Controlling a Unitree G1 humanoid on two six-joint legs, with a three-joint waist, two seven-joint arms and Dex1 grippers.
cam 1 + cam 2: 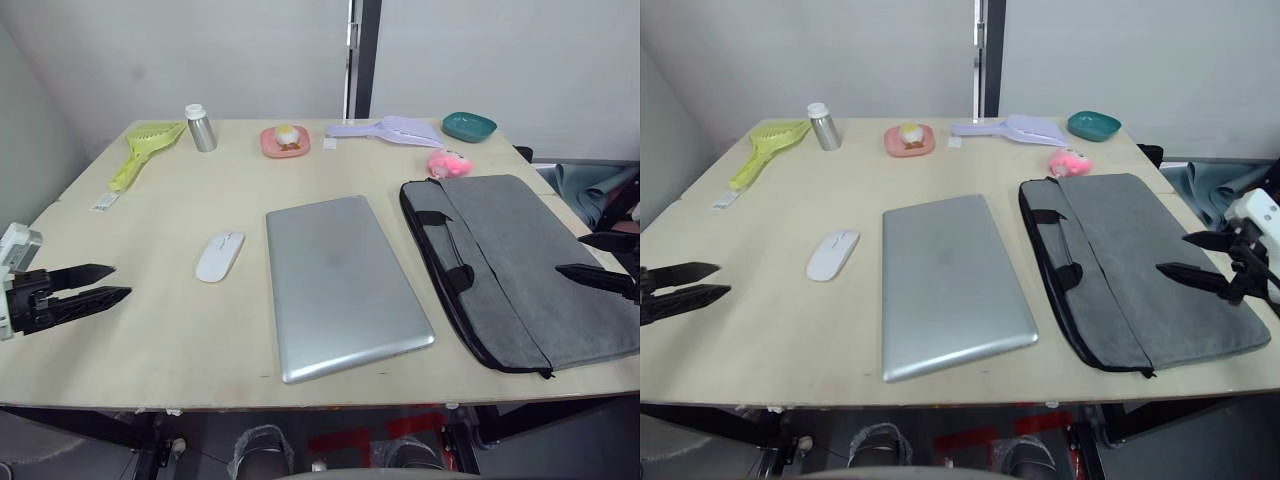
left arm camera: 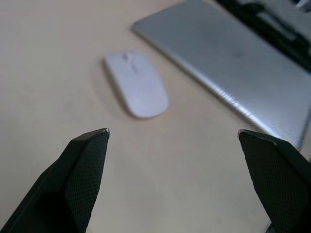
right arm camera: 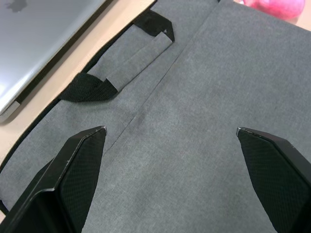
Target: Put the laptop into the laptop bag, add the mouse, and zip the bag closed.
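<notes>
Lying flat at table [image 1: 150,340] centre: closed silver laptop [image 1: 340,283]. White mouse [image 1: 220,256] sitting just left of it, apart. Grey laptop bag [image 1: 520,265] lying flat to laptop's right, pink plush charm [image 1: 449,162] at far corner. Left gripper [image 1: 108,282] hovering near table's left edge, fingers spread, empty. Right gripper [image 1: 1170,254] hovering over bag, fingers spread, grasping nothing.

Bare pale wooden table [image 1: 150,320] runs along the left edge up to the small white oval mouse [image 1: 219,256]. The flat silver-grey laptop [image 1: 340,285] and grey fabric laptop bag [image 1: 525,265] block the middle and right edge.
</notes>
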